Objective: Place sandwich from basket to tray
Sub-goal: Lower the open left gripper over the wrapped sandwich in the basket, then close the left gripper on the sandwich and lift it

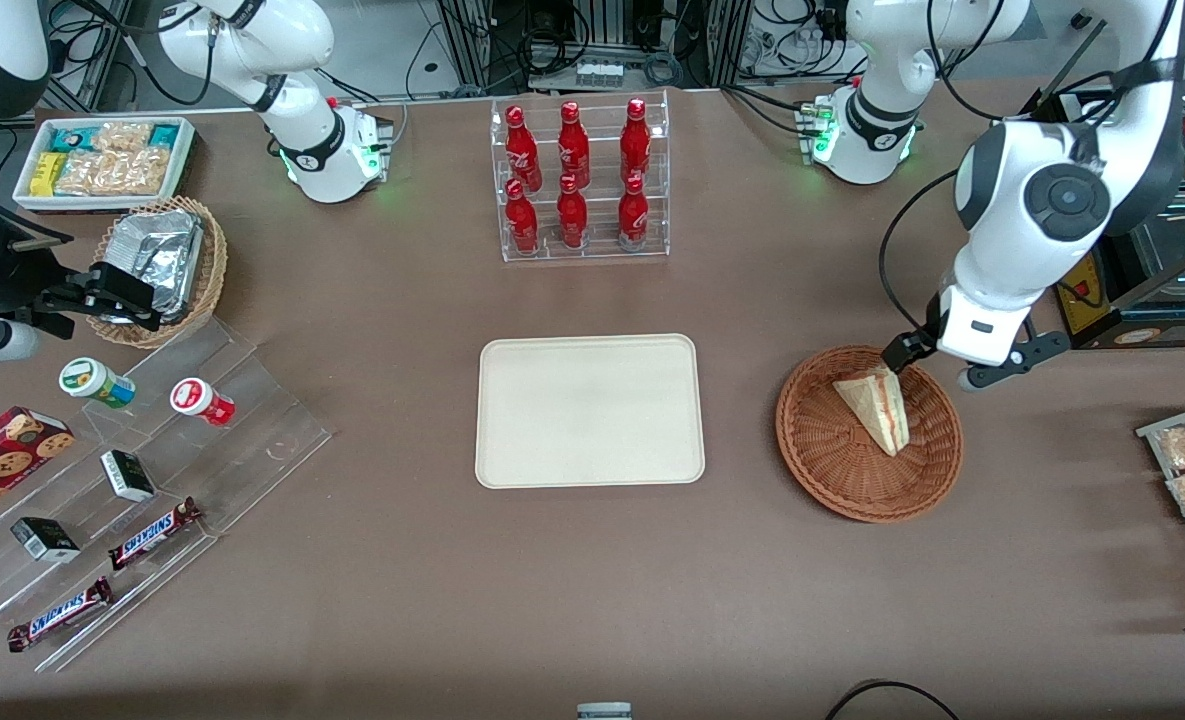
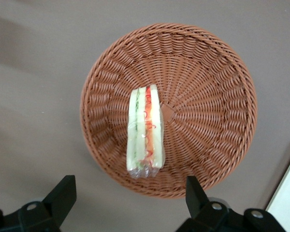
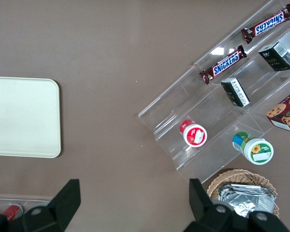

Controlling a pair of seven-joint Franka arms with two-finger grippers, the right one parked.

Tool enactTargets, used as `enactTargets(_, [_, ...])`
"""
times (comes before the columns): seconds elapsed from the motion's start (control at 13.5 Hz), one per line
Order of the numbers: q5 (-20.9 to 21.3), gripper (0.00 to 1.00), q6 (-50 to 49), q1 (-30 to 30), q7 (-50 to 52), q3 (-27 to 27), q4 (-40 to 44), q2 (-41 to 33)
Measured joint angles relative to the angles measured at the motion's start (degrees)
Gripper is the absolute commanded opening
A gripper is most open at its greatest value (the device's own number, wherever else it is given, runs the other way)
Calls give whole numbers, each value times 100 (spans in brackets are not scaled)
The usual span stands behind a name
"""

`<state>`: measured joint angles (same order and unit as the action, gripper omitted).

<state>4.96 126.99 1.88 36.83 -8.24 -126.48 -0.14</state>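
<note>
Gripper wide open above wicker basket: descend straddling wrapped sandwich wedge, pinch bread faces, lift toward tray.

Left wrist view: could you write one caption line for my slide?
Open gripper above the wicker basket holding one wrapped sandwich.

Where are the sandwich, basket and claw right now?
sandwich [image 2: 145, 130], left wrist view, filling edge.
basket [image 2: 212, 111], left wrist view, woven floor.
claw [image 2: 130, 200], left wrist view, midway between its open fingertips, above the basket.
</note>
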Motion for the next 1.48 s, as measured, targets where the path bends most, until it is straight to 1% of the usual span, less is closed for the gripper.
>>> enactTargets(0.3, [0, 100, 709, 0, 296, -3, -152, 418])
enactTargets(0.67, [1, 100, 1747, -1, 534, -2, -626, 736])
enactTargets(0.81, [1, 100, 1846, -4, 548, 4, -721, 807])
enactTargets(0.96, [1, 97, 1916, -6, 553, 8, -795, 833])
enactTargets(1.04, [1, 92, 2030, -7, 555, 10, -858, 839])
enactTargets(1.11, [1, 80, 2170, -9, 558, 13, -935, 847])
enactTargets(1.19, [1, 53, 2318, -14, 565, 16, -1023, 860])
enactTargets(1.33, [1, 7, 2491, -23, 624, 29, -1138, 876])
enactTargets(1.41, [1, 0, 2508, -25, 642, 33, -1148, 876])
enactTargets(1.48, [1, 0, 2515, -27, 647, 34, -1148, 876])
